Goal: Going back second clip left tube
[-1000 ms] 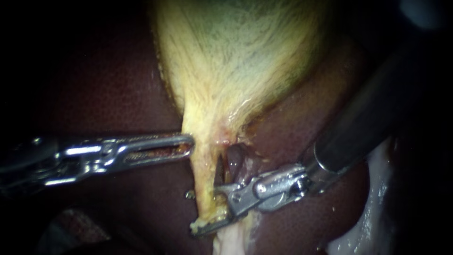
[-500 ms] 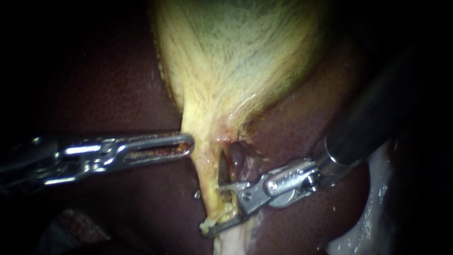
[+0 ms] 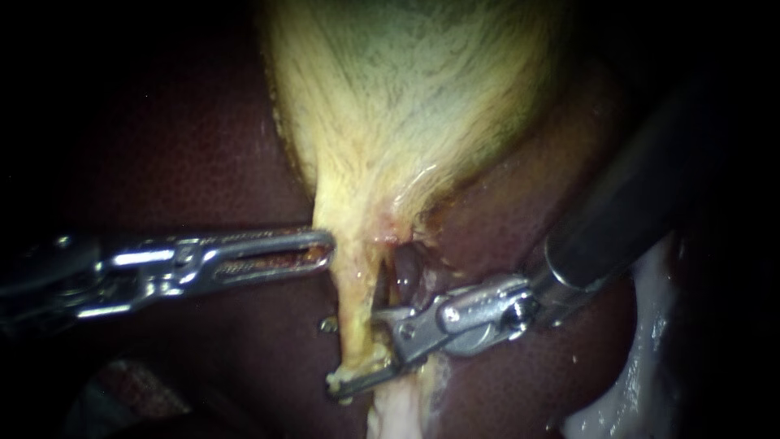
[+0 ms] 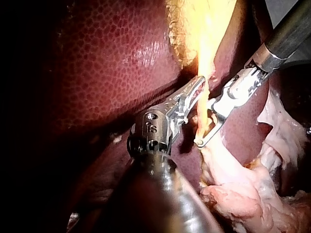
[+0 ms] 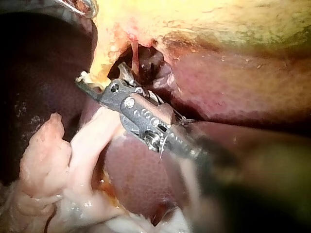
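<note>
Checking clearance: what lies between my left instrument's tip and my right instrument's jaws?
The yellow tube below the gallbladder: left instrument touches one side, right instrument's open jaws straddle it. Clearest in the endoscope view.

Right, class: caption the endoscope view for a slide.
Right instrument, jaws open, straddles the left tube below the gallbladder; left instrument rests beside it.

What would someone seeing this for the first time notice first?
The pale yellow-green gallbladder fills the endoscope view's upper middle, narrowing into a yellow tube over dark red liver. The slender metal right instrument straddles that tube's lower end with open jaws, while the metal left instrument reaches the tube's side higher up.
</note>
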`<act>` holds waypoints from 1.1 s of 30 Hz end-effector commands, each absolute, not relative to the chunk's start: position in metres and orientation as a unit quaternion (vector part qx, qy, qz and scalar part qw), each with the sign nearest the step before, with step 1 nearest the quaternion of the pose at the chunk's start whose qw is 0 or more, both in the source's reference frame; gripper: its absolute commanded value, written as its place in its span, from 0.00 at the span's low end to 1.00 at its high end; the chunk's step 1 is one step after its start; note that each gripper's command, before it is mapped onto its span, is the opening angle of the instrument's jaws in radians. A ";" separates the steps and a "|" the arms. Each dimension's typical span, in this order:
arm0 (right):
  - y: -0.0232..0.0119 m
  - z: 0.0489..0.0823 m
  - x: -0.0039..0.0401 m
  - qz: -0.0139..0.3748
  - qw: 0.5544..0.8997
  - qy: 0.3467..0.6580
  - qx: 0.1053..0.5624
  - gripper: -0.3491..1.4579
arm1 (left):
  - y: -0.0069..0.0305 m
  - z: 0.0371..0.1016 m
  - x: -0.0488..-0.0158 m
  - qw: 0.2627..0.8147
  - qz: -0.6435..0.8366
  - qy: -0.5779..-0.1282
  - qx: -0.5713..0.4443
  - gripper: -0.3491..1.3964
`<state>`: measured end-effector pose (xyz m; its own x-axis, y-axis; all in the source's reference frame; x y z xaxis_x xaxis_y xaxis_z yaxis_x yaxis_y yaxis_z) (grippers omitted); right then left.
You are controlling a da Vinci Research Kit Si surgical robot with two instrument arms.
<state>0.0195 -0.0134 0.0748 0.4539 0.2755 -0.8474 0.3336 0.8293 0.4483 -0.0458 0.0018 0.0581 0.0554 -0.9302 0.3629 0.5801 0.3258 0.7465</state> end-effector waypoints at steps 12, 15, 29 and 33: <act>-0.0135 0.0750 0.0187 -0.047 0.801 0.529 0.275 0.52 | 0.0018 0.0581 -0.0458 0.696 -0.543 -0.422 0.207 0.00; -0.0138 0.0752 0.0188 -0.058 0.801 0.532 0.268 0.52 | 0.0018 0.0581 -0.0458 0.696 -0.543 -0.422 0.207 0.00; -0.0145 0.0753 0.0195 -0.022 0.802 0.522 0.290 0.52 | 0.0018 0.0581 -0.0459 0.696 -0.543 -0.422 0.207 0.00; -0.0146 0.0748 0.0198 0.037 0.799 0.504 0.326 0.52 | 0.0018 0.0581 -0.0459 0.696 -0.543 -0.422 0.207 0.00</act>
